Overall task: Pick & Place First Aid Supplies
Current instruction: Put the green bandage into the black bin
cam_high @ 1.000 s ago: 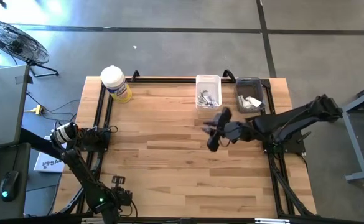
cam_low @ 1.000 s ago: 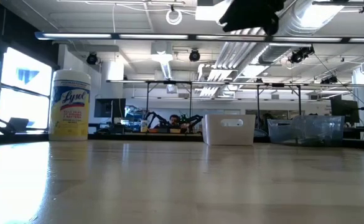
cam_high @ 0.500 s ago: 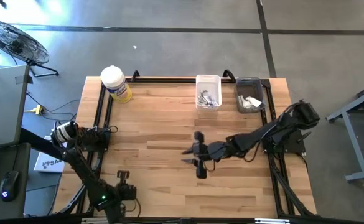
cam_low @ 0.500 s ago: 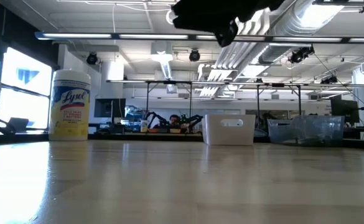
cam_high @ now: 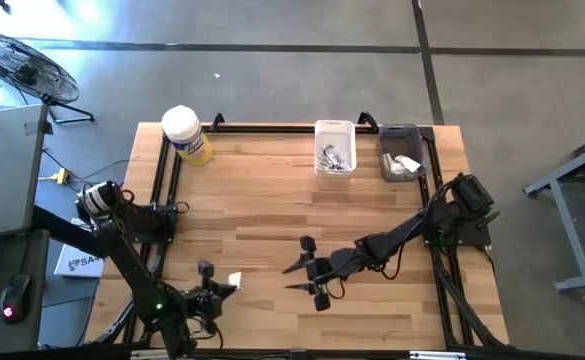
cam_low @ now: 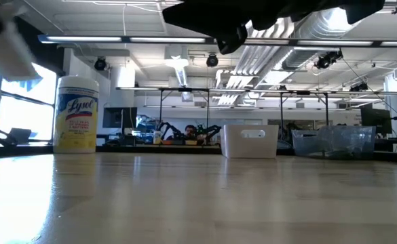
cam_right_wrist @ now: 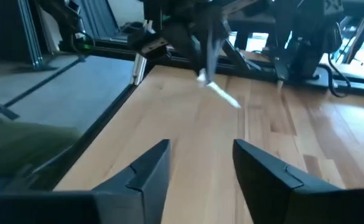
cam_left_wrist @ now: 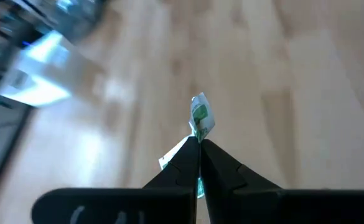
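Left gripper [cam_left_wrist: 200,144]: fingers pressed together on a green-and-white strip packet [cam_left_wrist: 199,118], held above the wooden table [cam_high: 272,200] near its front-left corner.
Right gripper [cam_high: 302,268]: fingers spread apart, nothing between them, over the table's front-middle, pointing toward the left gripper.
Other supplies: small packets lay in a white bin [cam_high: 334,147] and a clear bin [cam_high: 401,155] along the back edge, well apart from both grippers.
Nearby: a yellow Lysol wipes tub [cam_high: 186,135] stood at the back-left corner.
Path: bare wood lay between the grippers and the bins.
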You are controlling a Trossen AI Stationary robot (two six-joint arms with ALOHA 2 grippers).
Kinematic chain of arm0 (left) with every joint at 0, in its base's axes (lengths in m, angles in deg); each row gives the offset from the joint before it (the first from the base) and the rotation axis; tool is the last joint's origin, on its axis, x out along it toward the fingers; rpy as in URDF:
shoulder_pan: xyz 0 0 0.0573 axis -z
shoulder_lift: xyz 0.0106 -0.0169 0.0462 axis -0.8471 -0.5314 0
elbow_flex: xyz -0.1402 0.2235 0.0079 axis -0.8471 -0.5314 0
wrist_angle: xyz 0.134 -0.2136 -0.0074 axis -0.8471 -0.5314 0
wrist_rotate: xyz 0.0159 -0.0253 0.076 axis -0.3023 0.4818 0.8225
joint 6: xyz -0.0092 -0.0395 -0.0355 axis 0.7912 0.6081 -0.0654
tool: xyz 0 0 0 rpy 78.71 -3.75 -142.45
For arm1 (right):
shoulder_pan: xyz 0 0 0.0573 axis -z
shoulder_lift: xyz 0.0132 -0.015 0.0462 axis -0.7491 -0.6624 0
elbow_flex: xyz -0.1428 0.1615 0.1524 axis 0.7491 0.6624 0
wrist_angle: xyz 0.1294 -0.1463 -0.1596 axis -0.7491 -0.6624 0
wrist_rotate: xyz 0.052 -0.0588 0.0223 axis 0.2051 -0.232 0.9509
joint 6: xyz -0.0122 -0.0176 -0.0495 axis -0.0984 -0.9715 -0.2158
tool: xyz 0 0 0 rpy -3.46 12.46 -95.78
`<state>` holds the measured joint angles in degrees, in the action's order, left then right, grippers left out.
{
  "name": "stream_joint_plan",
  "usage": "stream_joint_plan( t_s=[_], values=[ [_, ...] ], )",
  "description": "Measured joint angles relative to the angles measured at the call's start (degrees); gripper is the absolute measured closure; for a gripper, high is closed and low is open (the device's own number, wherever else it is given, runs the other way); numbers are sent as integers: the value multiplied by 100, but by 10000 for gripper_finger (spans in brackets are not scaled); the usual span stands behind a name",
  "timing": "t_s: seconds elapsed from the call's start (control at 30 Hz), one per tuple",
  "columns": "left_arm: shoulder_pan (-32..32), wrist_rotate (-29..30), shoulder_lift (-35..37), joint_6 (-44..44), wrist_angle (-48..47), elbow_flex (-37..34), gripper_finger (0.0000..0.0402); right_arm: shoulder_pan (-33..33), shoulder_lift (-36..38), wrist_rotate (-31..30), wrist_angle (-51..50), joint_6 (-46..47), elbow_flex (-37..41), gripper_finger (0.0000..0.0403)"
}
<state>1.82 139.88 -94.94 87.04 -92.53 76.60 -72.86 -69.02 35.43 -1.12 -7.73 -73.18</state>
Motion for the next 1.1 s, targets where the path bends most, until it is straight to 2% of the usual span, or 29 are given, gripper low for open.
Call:
stream_joint_plan(
  t_s=[0.1,0.2,0.27,0.33,0.4,0.53,0.7,0.9,1.1],
  values=[
    [-244,434,82,-432,293,1,395,-44,-155,-14,358,-129,0,214],
    [-594,415,85,-1259,989,1,394,-40,-196,-107,494,-224,0,193],
    [-845,49,85,-1993,1718,3,394,-42,-194,-377,512,-385,-13,182],
    [-1108,-595,85,-2782,2463,3,394,-61,-194,-587,452,-641,-61,176],
    [-1314,-1087,85,-3472,3183,4,394,-83,-194,-584,313,-819,-153,174],
    [-1578,-1555,85,-4305,4033,12,394,-149,-265,-528,-69,-833,-270,180],
    [-1745,-1656,87,-4272,3963,14,394,-157,-390,-43,-90,-711,-337,193],
    [-1728,-1646,87,-3928,3593,14,394,-154,-399,-105,-181,-607,-345,210],
    [-1698,-1479,89,-3934,3729,14,394,-104,-399,-156,-168,-348,-345,213]
  ],
)
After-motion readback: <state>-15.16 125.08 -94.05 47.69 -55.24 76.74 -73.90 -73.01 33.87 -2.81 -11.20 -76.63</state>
